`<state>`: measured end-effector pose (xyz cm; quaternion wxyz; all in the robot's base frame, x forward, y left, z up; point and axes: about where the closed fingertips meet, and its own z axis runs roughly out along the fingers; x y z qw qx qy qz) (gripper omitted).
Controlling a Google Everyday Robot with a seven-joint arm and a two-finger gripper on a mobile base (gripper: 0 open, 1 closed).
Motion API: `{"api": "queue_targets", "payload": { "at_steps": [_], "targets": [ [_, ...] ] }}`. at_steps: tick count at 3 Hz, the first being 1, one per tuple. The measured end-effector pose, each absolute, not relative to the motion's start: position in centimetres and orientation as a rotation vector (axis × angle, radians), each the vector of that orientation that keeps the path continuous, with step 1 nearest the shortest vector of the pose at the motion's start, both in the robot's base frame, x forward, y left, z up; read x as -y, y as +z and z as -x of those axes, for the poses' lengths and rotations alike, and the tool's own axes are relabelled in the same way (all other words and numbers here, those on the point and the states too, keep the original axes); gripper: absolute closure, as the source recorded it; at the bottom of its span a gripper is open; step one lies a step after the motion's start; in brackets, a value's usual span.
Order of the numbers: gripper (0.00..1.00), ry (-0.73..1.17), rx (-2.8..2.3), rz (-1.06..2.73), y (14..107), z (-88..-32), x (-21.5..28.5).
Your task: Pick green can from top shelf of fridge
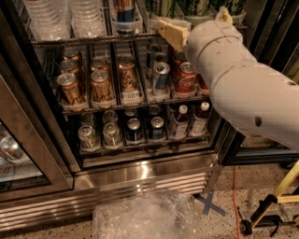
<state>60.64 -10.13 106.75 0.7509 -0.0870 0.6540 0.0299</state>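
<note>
Green cans (pixel 197 6) stand in a row at the right end of the top shelf (pixel 84 40), cut off by the picture's top edge; only their lower parts show. My gripper (pixel 198 22) is at that shelf's front rail, open. One tan finger (pixel 171 31) lies left of the middle green can, and the other fingertip (pixel 224 14) shows to its right. The can sits between or just behind the fingers; I cannot tell whether they touch it. My bulky white arm (pixel 243 88) hides the fridge's right side.
Clear plastic cups (pixel 86 18) and a blue can (pixel 124 11) fill the top shelf's left. Below are gold-brown cans (pixel 100 85), red cola cans (pixel 186 77), then bottles and dark cans. A glass door (pixel 21 154) stands shut at left. A crumpled plastic bag (pixel 145 217) lies on the floor before the louvred base (pixel 140 184).
</note>
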Motion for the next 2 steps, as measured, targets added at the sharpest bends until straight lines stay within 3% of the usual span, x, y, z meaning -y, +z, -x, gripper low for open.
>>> {"api": "queue_targets", "payload": {
  "at_steps": [2],
  "targets": [
    [0.5, -0.032, -1.357, 0.146, 108.7, -63.5, 12.0]
  ]
}}
